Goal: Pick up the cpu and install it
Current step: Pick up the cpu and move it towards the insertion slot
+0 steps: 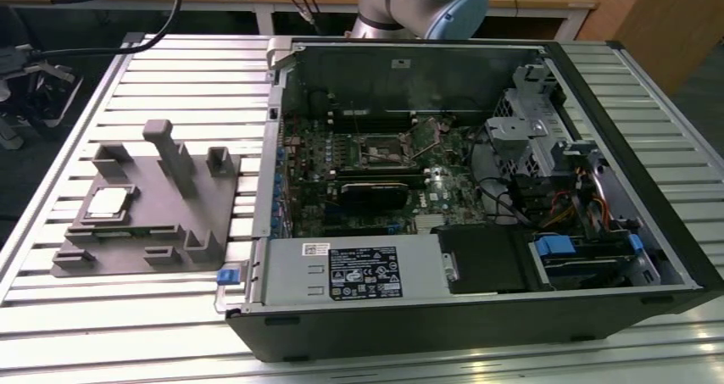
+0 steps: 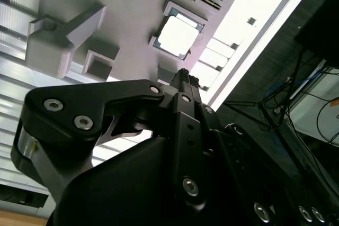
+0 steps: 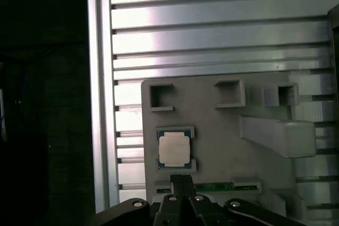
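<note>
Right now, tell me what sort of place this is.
Probably a robotics lab bench for computer assembly: an open computer case lies on a slotted aluminium table, a grey tray beside it holds the cpu, and a robot arm stands behind.

The cpu [image 1: 108,202] sits in the tray [image 1: 153,223] on the desk [image 1: 181,70]. The open computer [image 1: 453,329] lies just beside the tray, on the exterior view's right.
</note>
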Tool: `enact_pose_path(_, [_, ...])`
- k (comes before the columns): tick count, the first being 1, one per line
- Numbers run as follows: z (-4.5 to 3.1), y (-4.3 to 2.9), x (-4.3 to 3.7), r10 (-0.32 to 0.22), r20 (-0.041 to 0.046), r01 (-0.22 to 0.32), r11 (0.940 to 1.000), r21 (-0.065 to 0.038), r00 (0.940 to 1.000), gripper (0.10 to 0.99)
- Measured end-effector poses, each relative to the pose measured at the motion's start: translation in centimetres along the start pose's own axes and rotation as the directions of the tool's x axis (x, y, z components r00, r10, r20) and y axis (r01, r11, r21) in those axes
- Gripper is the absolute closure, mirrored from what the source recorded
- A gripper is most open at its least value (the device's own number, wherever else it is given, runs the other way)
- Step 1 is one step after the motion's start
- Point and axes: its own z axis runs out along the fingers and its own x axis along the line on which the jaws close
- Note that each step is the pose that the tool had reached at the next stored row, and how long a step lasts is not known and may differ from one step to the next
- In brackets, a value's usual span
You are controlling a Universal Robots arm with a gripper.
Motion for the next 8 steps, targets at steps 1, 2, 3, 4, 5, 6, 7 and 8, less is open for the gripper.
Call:
enact_pose_path(1, [0.09,-0.01,0.0,0.0,-0.0001,0.0,1.0,-0.001,1.0,0.98])
enact_pose_path(2, [0.19,-0.01,-0.01,0.0,-0.0002,0.0,1.0,-0.002,1.0,0.98])
enact_pose_path(3, [0.25,-0.01,-0.01,0.0,-0.0003,0.0,1.0,-0.003,1.0,0.98])
enact_pose_path(4, [0.32,-0.01,-0.01,0.0,-0.0004,0.0,1.0,-0.003,1.0,0.98])
enact_pose_path(5, [0.41,-0.02,-0.02,0.0,-0.0008,0.0,1.0,-0.003,1.0,0.98])
enact_pose_path(6, [0.51,-0.02,-0.02,0.0,-0.0012,0.0,1.0,-0.003,1.0,0.98])
enact_pose_path(7, [0.62,-0.03,-0.03,0.0,-0.0013,0.0,1.0,-0.003,1.0,0.98])
enact_pose_path(8, [0.71,-0.03,-0.04,0.0,-0.0023,0.0,1.0,-0.003,1.0,0.973])
